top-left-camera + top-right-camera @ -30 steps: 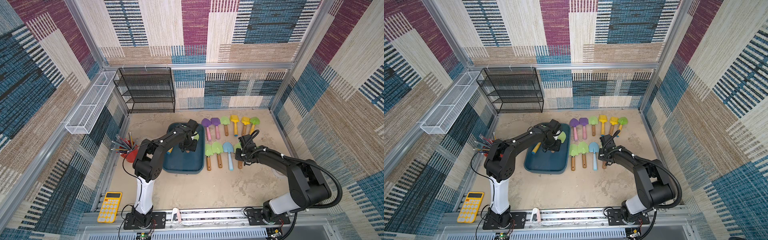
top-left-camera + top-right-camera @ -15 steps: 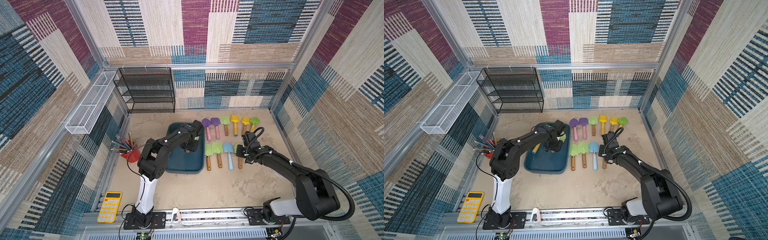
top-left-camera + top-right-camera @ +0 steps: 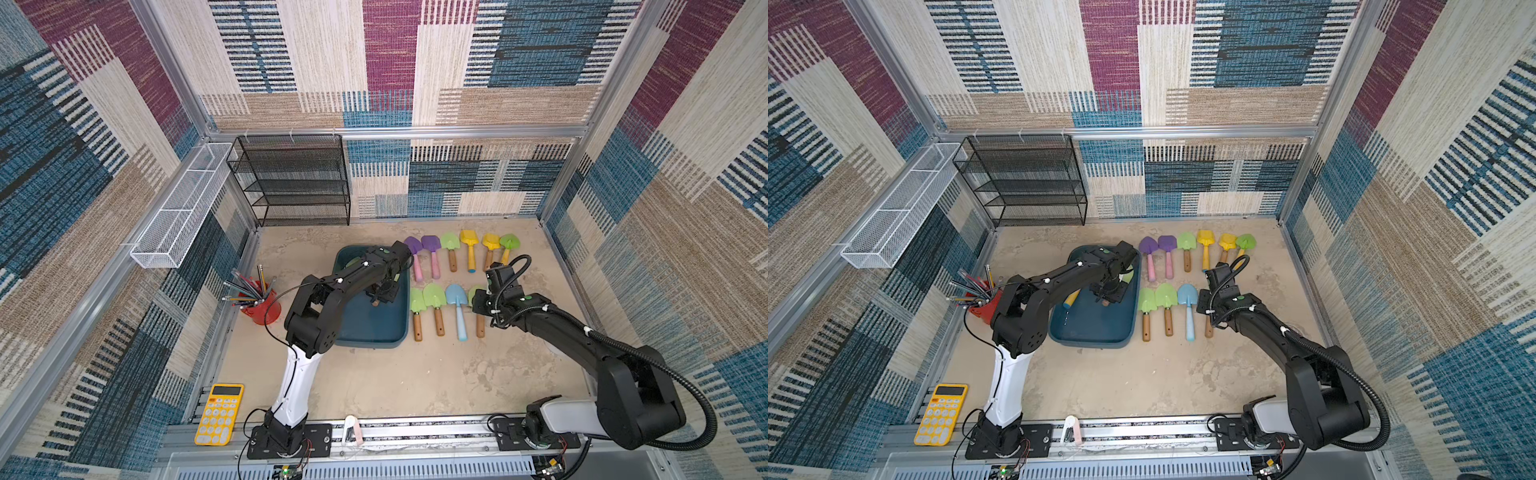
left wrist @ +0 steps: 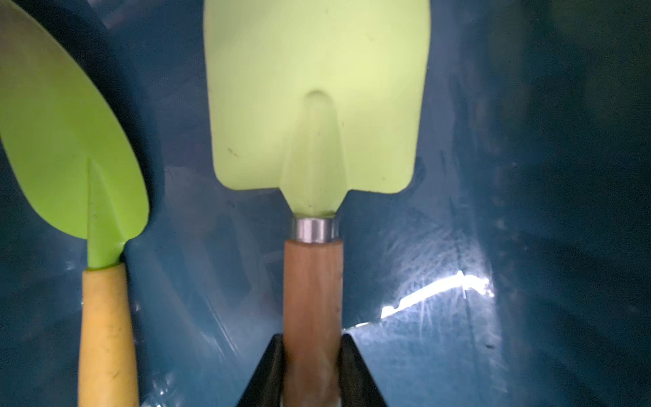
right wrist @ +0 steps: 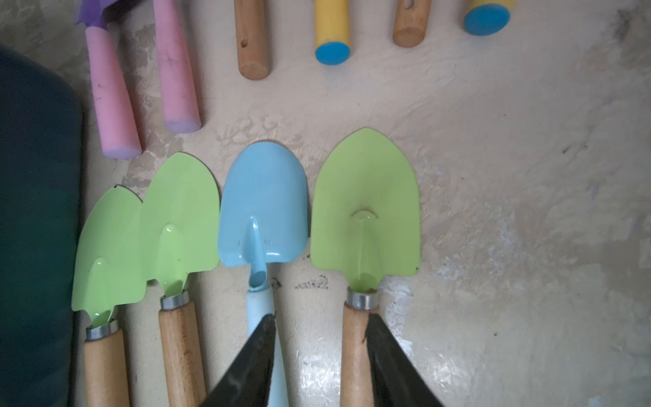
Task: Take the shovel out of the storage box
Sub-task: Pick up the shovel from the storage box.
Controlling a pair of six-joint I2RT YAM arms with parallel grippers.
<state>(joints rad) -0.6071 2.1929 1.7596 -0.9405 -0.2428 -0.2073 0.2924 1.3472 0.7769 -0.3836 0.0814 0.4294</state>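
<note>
Crowding the storage box, what is sitting around it?

Two rows of shovels are lying on the desk just beside it, on the side toward the right arm. A red pencil cup is standing on the other side, and a black wire rack behind.

Is anything getting in the way inside?

A yellow-handled shovel is lying in the box beside the shovel, not touching it. The left arm is reaching over the box and hiding much of both in the top views.

And the hands?

The left hand is pinching the shovel's wooden handle inside the box, the blade pointing away from it. The right hand is hovering, fingers apart and holding nothing, over the handles of a blue shovel and a green shovel.
</note>
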